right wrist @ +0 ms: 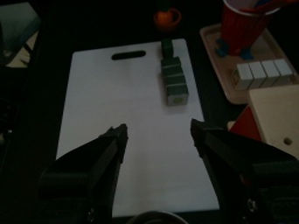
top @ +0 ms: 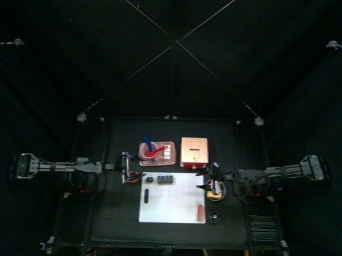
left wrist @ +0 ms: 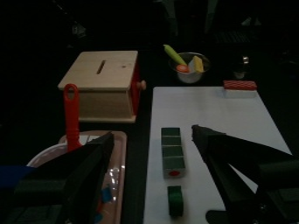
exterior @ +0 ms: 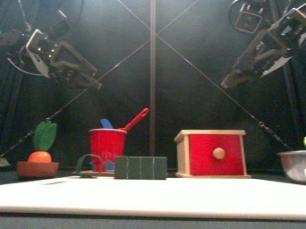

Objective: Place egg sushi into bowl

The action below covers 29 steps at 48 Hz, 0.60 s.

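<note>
I cannot pick out the egg sushi in any view. The grey bowl (exterior: 294, 165) stands at the table's right, off the white mat's right end, and holds something yellow-green; the left wrist view shows the bowl (left wrist: 184, 64) beyond the mat. My right gripper (right wrist: 159, 156) hangs open and empty above the white mat (right wrist: 111, 105). Over the table's left side my left gripper (left wrist: 158, 164) is also open and empty, with a row of dark green blocks (left wrist: 172, 150) below it. Both arms stand high in the front view.
A wooden box (top: 198, 150) with a red front (exterior: 213, 153) stands at the back. A red cup (exterior: 107, 147) sits on a tray at back left, with white blocks (right wrist: 260, 72) on it. A toy carrot (exterior: 42, 154) is far left, a red piece (left wrist: 239, 85) on the mat's near right corner.
</note>
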Each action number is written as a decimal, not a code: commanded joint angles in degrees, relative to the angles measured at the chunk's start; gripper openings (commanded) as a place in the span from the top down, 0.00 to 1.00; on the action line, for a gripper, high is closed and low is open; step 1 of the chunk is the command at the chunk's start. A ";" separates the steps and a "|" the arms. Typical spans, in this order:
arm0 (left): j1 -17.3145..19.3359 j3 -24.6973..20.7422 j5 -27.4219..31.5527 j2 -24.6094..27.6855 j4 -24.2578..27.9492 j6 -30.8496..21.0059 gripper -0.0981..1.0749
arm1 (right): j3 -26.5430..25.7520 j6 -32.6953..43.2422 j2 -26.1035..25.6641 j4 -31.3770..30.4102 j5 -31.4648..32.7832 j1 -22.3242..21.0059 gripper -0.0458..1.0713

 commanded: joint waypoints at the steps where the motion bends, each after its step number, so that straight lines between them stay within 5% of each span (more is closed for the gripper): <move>1: -0.09 -0.70 -0.44 0.00 0.09 0.09 0.04 | -0.70 0.00 0.18 -0.26 -0.88 -1.05 0.14; 29: 1.23 1.14 -0.44 0.00 0.00 0.09 0.04 | -0.70 0.26 0.44 0.97 -0.79 -2.46 0.14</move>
